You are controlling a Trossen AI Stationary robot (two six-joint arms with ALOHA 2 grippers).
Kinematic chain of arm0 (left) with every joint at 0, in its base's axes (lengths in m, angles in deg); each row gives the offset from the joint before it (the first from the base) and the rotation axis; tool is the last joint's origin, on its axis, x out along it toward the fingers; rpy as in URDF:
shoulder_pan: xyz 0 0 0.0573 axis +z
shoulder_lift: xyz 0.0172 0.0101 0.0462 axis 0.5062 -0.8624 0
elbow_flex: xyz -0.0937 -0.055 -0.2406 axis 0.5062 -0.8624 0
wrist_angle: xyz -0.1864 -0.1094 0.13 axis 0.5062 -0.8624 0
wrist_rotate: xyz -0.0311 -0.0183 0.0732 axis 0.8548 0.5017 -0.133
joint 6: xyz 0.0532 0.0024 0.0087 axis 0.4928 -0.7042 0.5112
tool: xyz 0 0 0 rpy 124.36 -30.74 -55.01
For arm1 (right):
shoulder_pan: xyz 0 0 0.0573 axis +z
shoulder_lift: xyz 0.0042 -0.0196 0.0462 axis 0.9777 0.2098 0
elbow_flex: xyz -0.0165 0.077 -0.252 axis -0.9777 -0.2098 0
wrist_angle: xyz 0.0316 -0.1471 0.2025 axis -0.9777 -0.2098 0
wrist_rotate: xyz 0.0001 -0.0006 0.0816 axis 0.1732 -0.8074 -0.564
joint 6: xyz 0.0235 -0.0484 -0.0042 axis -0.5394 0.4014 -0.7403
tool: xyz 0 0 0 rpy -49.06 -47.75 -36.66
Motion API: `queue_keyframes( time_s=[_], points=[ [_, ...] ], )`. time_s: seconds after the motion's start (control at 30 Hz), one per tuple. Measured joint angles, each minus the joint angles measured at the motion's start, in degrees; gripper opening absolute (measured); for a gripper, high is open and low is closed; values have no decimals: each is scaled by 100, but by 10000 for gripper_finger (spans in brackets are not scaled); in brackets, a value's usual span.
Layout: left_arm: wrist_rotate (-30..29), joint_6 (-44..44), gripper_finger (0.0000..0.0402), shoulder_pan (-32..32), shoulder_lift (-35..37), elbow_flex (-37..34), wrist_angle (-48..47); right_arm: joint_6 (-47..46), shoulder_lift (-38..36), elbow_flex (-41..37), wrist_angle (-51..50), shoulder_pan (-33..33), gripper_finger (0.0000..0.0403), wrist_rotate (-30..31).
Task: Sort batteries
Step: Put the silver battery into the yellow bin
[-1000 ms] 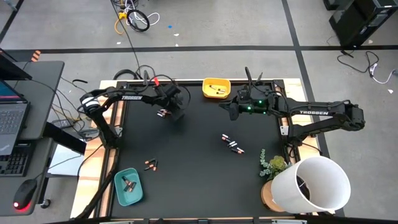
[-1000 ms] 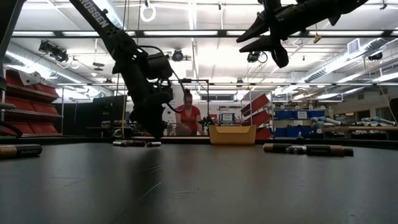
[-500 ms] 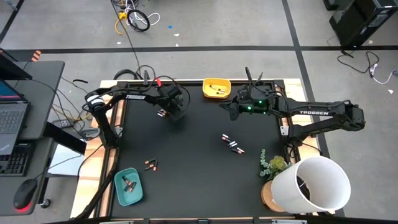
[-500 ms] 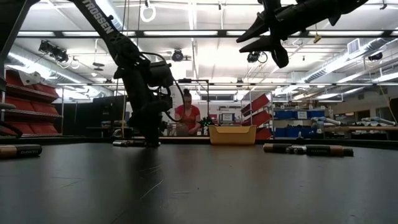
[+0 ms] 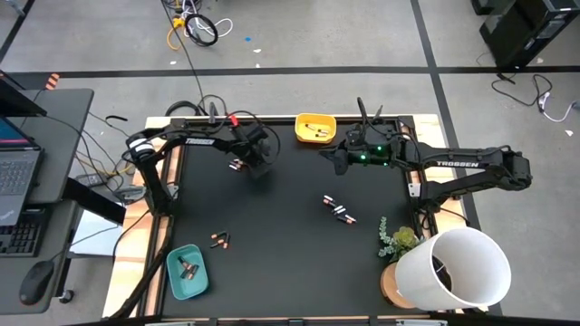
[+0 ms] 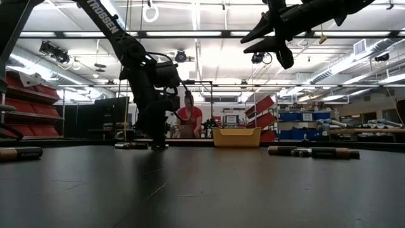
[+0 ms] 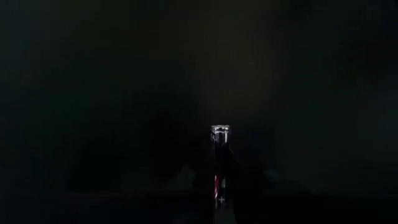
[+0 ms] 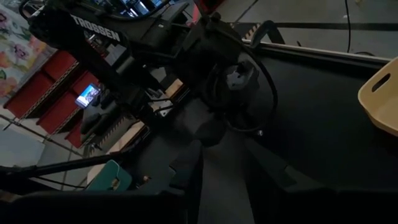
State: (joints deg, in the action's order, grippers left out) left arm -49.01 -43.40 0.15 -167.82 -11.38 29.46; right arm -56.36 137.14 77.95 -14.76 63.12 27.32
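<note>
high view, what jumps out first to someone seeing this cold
The left gripper is pressed down on the black table near its far edge, shut on a battery. The right gripper hovers beside the yellow tray.

My black table (image 5: 281,254) carries a yellow tray (image 5: 315,128), a teal tray (image 5: 187,270), scattered batteries (image 5: 337,209) and a small potted plant (image 5: 397,243).

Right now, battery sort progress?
Done: batteries already in the yellow tray and teal tray. In hand: left gripper shut on a red-marked battery at the table's far left. Left: loose groups mid-table and near the teal tray. Right gripper hovers.
</note>
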Motion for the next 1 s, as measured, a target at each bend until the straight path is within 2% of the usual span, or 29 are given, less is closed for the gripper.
queue_keyframes(
  time_s=[0.17, 0.3, 0.4, 0.5, 0.6, 0.67, 0.8, 1.0],
  points=[
    [684, -13, 30, 60, 114, 353, 96, 28, -1, 0, 2, 0, 101, 0],
    [792, -186, 30, 57, 97, 477, 186, 34, 0, 0, 22, 4, 101, 0],
    [947, -442, 30, 49, 110, 626, 617, 35, -1, 0, 42, 11, 101, 0],
    [1058, -892, 30, 53, 104, 739, 1590, -40, 0, -1, 92, 13, 101, -2],
    [1070, -1408, 30, 56, 26, 900, 2550, -139, -24, -2, 655, 73, 101, 55],
    [1041, -1625, 30, 58, -132, 1038, 2954, -72, -61, -2, 1304, 171, 101, 298],
    [969, -1812, 30, 56, -570, 1554, 3141, 147, -108, 2, 2384, 269, 101, 549],
    [825, -1964, 30, 75, -1354, 2434, 3104, -3, -117, 2, 2606, 280, 101, 544]
  ],
)
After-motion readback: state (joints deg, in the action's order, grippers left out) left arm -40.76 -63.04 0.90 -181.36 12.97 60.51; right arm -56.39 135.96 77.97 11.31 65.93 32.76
